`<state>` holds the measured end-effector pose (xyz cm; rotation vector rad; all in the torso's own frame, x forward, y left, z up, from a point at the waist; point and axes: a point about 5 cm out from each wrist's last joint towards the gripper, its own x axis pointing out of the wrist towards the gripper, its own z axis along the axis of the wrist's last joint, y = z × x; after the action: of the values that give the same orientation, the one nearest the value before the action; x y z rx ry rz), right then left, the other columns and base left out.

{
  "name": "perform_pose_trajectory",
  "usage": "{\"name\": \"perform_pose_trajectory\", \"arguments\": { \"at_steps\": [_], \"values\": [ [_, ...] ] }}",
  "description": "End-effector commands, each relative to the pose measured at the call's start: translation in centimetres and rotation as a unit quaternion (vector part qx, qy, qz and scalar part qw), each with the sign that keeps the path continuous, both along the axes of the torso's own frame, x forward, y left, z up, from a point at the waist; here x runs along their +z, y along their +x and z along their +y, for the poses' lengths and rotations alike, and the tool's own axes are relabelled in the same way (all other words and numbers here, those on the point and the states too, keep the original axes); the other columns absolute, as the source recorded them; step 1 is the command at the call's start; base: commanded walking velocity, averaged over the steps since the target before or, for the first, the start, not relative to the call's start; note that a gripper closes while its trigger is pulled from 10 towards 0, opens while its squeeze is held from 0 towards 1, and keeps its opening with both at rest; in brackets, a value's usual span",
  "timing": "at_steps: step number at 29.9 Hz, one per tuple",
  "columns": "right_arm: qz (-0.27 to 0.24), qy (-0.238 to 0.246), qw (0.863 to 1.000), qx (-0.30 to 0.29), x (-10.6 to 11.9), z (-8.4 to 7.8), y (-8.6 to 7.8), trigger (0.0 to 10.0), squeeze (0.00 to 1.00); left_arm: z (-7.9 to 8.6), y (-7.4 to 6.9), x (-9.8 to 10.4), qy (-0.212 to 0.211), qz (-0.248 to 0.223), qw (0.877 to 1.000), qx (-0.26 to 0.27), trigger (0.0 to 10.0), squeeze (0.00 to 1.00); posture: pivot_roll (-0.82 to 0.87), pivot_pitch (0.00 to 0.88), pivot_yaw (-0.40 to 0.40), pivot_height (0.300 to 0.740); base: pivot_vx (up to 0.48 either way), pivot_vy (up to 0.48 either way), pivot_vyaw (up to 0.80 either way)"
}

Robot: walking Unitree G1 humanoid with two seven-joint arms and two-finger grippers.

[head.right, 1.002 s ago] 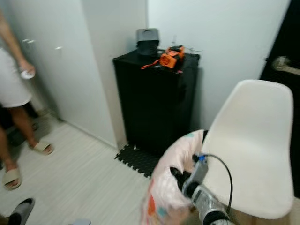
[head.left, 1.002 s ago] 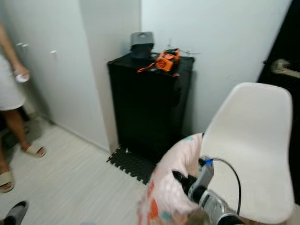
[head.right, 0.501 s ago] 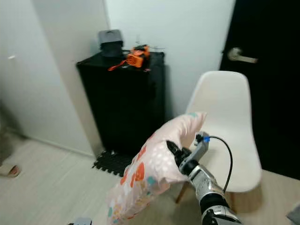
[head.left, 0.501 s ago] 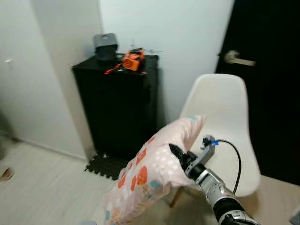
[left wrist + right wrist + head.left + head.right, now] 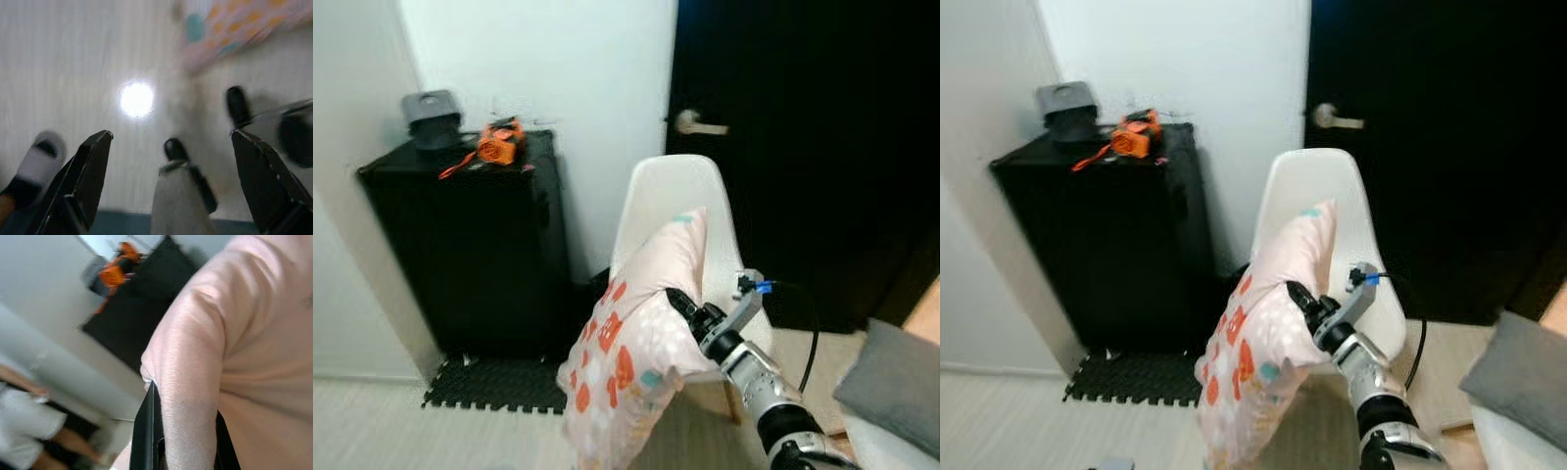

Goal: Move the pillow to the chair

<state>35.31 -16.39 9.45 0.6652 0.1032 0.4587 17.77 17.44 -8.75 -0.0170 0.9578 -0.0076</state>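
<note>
- In front of a black door [image 5: 803, 196] stands the white chair [image 5: 658, 201], with a black cabinet [image 5: 470, 245] beside it.
- The pillow [image 5: 631, 352] hangs before the chair's seat, drooping below the right gripper [image 5: 685, 311], whose fingers pinch its cloth.
- Best to carry it further over the seat before letting go.
- The left gripper [image 5: 171, 161] hangs spread above the floor.

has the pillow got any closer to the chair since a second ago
Yes. The pillow, pinched in the right gripper, now overlaps the chair backrest; earlier it hung left of it.

1 pillow [image 5: 636, 362], 1 chair [image 5: 671, 201], 1 cabinet [image 5: 470, 255]
</note>
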Motion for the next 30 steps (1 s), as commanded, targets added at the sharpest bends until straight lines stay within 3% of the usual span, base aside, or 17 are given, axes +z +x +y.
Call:
{"name": "perform_pose_trajectory", "arguments": {
  "at_steps": [1,10,20,30],
  "values": [
    [-0.037,-0.001,0.999,-0.001,1.5,0.6,0.7,10.0,0.0,0.4,-0.8,-0.3,0.005,0.012,1.0,0.0,10.0,0.0,-0.13,0.025,0.026,0.74,0.251,0.0,0.0],
    [-0.039,0.007,0.999,-0.002,1.5,0.8,0.6,10.0,0.0,0.4,-1.0,-0.4,0.005,0.014,1.0,-0.004,10.0,0.0,-0.13,0.027,0.033,0.74,0.295,0.0,0.0],
    [-0.067,0.053,0.996,-0.011,3.0,0.3,1.1,10.0,0.0,0.5,-0.9,-0.3,0.006,0.013,1.0,-0.007,10.0,0.0,-0.13,0.027,0.035,0.74,0.379,0.0,-0.8],
    [-0.042,0.06,0.995,-0.067,2.7,-1.1,1.3,10.0,0.0,0.5,-0.9,-0.4,0.006,0.013,1.0,-0.007,10.0,0.0,-0.13,0.026,0.034,0.74,0.382,0.0,-0.8]
  ]
}}
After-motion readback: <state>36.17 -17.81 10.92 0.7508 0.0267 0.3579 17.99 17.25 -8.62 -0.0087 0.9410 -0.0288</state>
